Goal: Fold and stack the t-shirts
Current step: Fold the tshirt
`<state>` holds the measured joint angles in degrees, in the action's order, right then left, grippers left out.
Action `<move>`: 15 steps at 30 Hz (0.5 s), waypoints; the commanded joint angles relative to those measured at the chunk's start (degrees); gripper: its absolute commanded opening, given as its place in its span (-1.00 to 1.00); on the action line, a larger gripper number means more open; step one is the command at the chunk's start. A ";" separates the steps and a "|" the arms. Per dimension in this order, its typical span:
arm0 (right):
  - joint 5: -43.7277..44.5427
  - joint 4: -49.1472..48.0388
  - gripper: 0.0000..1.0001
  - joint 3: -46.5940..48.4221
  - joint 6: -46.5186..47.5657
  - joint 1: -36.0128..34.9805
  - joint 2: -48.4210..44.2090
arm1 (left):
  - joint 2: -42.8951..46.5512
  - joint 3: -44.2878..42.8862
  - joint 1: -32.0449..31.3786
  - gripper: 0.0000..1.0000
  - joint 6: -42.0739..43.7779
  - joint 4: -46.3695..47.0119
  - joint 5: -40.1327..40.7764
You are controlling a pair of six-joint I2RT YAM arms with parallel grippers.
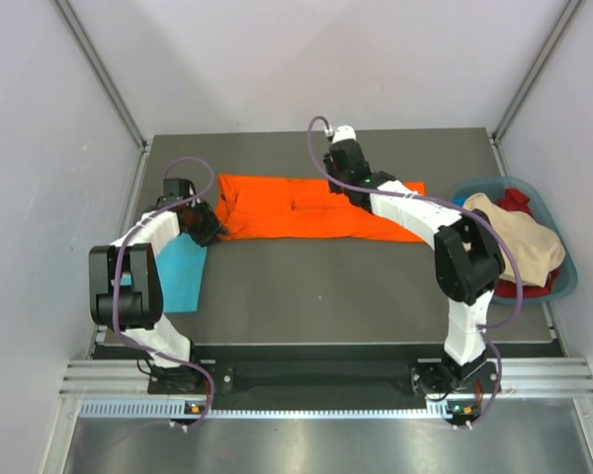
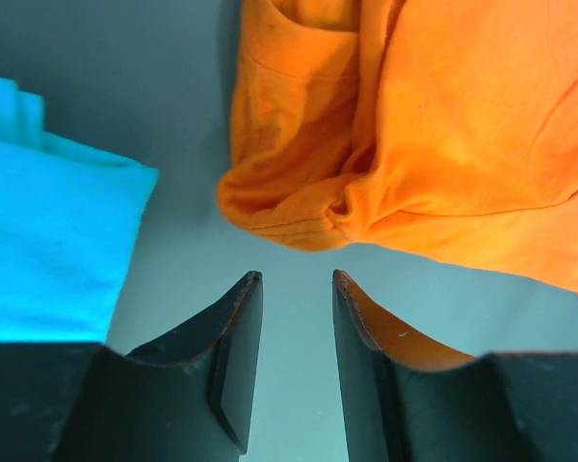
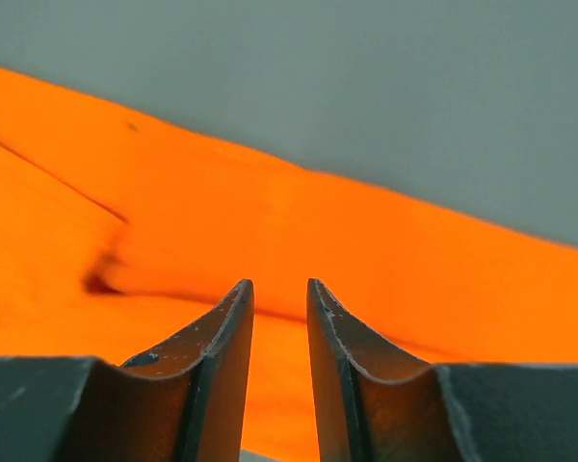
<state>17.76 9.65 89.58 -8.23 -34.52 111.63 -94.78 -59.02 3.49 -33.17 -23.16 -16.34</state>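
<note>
The orange t-shirt [image 1: 306, 209] lies spread in a long band across the back middle of the table. It also shows in the left wrist view [image 2: 414, 144] and the right wrist view [image 3: 270, 221]. The turquoise t-shirt [image 1: 178, 272] lies folded flat at the left; its edge shows in the left wrist view [image 2: 48, 241]. My left gripper [image 1: 213, 228] is open and empty over bare table, just short of the orange shirt's bunched left end [image 2: 297, 279]. My right gripper [image 1: 348, 183] is open and empty, raised well above the orange shirt near its back edge [image 3: 279, 286].
A blue basket [image 1: 471, 188] stands at the right edge of the grey table [image 1: 326, 286], holding a beige cloth [image 1: 519, 242] and a red cloth [image 1: 519, 202]. Pale walls close in the table on three sides.
</note>
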 commanded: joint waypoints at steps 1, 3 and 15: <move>-1.15 3.36 -0.42 -5.28 -3.37 1.65 -5.19 | 2.50 1.54 -1.11 -0.20 -1.19 5.48 2.19; -1.15 4.41 -0.42 -8.70 -4.86 2.88 -7.38 | 0.83 1.28 -1.02 -0.19 -1.81 6.02 2.62; -0.97 9.42 -0.49 -18.73 -7.33 13.60 -9.42 | -4.97 -2.76 -1.03 -0.19 -3.39 1.54 15.81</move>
<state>16.16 18.20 71.83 -14.81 -21.61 103.13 -99.00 -58.96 2.35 -35.92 -21.61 -4.56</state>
